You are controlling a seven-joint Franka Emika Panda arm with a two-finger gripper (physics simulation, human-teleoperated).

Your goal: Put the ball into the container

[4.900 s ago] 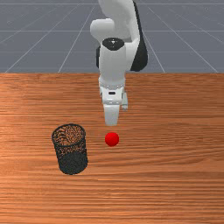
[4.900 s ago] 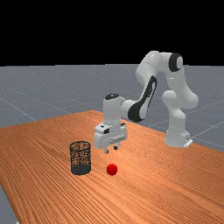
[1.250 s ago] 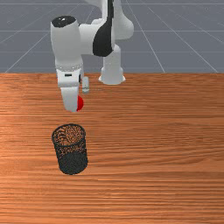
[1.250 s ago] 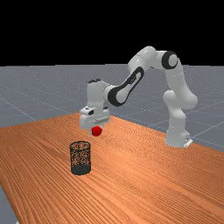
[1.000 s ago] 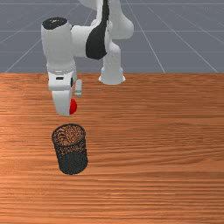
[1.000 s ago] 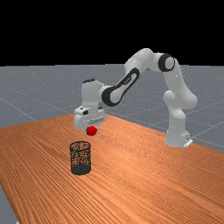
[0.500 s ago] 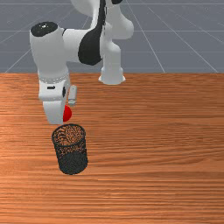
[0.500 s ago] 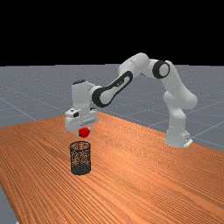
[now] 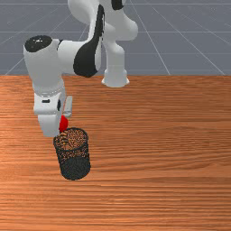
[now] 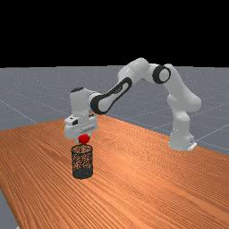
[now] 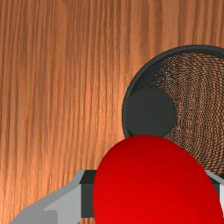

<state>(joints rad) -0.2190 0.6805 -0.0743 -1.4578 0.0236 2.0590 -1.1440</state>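
Note:
In the far view my gripper (image 10: 83, 136) holds the red ball (image 10: 84, 139) just above the rim of the black mesh container (image 10: 82, 171). The wrist view has my gripper (image 11: 153, 192) with a finger pressed to each side of the ball (image 11: 153, 183), and the container (image 11: 151, 111) upright below, its opening partly covered by the ball. From the front, the hand hides part of the ball (image 9: 64, 123), which appears by the back left of the container's rim (image 9: 74, 168).
The orange-brown table (image 9: 167, 149) lies beneath the arm and container. The arm's base (image 10: 181, 138) stands on the table at the far view's right.
Since 4.9 s ago the ball has left the table, gripped by my hand. Over the last half second, hand and ball moved lower, toward the front view's left and its camera, nearer the container.

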